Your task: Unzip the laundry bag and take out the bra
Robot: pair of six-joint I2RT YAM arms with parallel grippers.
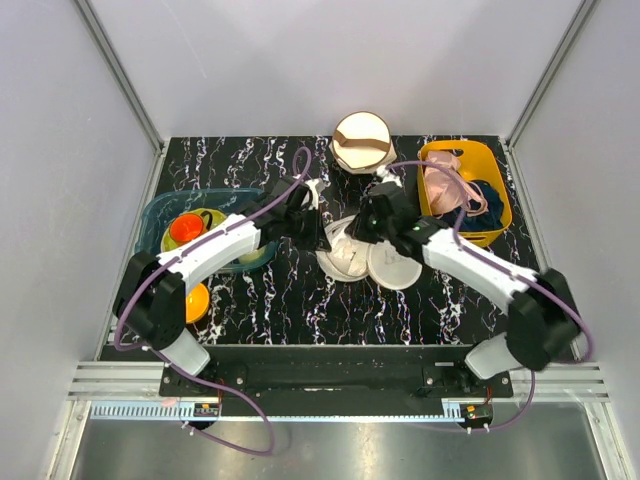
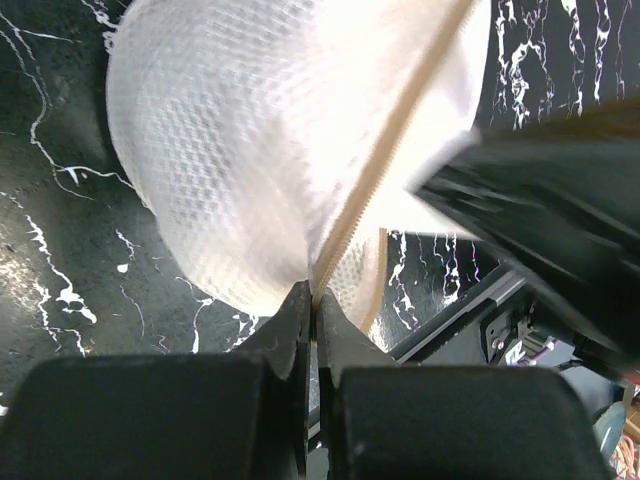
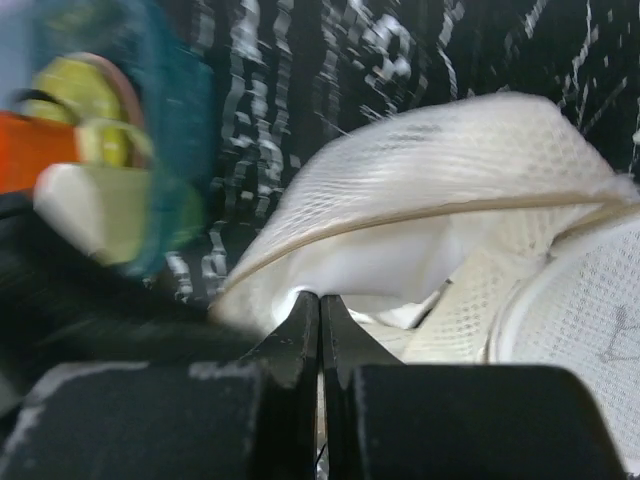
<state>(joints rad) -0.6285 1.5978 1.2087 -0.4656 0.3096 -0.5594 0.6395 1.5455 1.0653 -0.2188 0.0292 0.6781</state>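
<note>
At the middle of the black, white-veined surface (image 1: 280,295) lies the bag (image 1: 392,266), a round white mesh clamshell, unzipped and spread open. One half lies flat on the right as a pale disc, and the right wrist view shows a small dark drawing on its mesh. The other half stands raised on the left, domed, its honeycomb weave bright under the light, with a tan zip tape running along its rim. Under that lifted flap, in the mouth, smooth white cloth shows: the bra (image 3: 385,265), inside the bag.

The left gripper (image 1: 324,236) is at the raised half's left edge, jaws together and clamped on the zip rim; in the left wrist view the tape runs straight into the fingertips. The right gripper (image 1: 356,234) reaches in from the right, jaws pressed together, tips at the white cloth in the mouth. Whether any cloth is caught between them I cannot tell.

Beyond the bag, at the far edge, sits a cream pouch (image 1: 362,142) with a brown band. To the right a yellow bin (image 1: 500,215) holds a pink garment (image 1: 445,190) and a navy one (image 1: 490,196). To the left a teal tub (image 1: 158,215) holds an orange cup (image 1: 185,228), partly under the left arm
</note>
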